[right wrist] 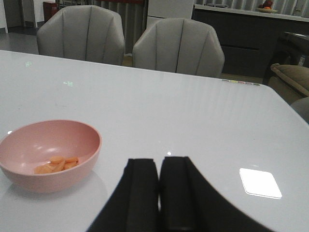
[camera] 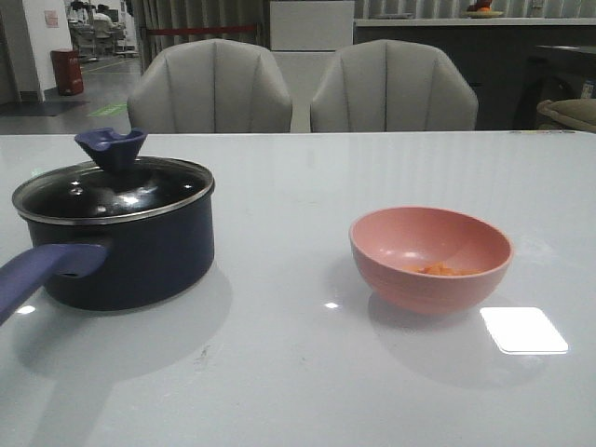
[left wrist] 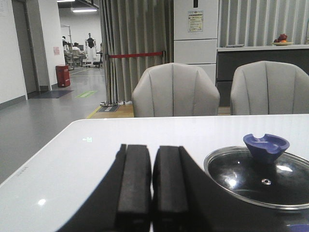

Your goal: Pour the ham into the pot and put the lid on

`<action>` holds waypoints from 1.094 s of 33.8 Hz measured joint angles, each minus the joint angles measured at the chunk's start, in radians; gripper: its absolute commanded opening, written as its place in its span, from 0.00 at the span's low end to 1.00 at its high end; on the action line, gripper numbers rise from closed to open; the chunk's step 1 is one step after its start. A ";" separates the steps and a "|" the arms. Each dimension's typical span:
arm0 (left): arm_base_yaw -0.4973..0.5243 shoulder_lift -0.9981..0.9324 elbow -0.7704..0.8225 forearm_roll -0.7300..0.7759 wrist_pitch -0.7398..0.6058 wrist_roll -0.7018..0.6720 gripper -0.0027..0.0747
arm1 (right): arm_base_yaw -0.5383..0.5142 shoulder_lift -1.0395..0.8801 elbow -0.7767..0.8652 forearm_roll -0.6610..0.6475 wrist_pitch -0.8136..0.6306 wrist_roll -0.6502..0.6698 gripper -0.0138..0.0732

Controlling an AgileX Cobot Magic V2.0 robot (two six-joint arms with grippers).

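Observation:
The dark pot [camera: 130, 256] with its long purple-blue handle [camera: 42, 270] stands on the left of the table. The glass lid [camera: 116, 186] [left wrist: 260, 176] with a purple-blue knob [camera: 110, 149] [left wrist: 266, 146] rests on it. A small heap of orange ham [camera: 447, 270] [right wrist: 57, 165] lies in the pink bowl [camera: 430, 256] [right wrist: 48, 154] on the right. My left gripper [left wrist: 153, 147] is shut and empty, beside the lid. Shut with nothing held, my right gripper [right wrist: 158, 160] sits beside the bowl. Neither gripper shows in the front view.
Two grey chairs [camera: 209, 88] [camera: 391, 88] stand behind the far edge of the white table [camera: 298, 372]. A bright light patch [camera: 523, 330] reflects on the table near the bowl.

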 measured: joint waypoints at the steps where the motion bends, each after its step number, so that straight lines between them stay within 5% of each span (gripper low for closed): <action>1: 0.000 0.000 0.000 0.000 0.000 0.000 0.18 | 0.000 0.000 0.000 0.000 0.000 0.000 0.35; 27: 0.000 0.000 0.000 0.000 -0.001 0.000 0.18 | 0.000 0.000 0.000 0.000 0.000 0.000 0.35; 37: 0.000 0.000 -0.010 -0.002 -0.240 0.000 0.18 | 0.000 0.000 0.000 0.000 0.000 0.000 0.35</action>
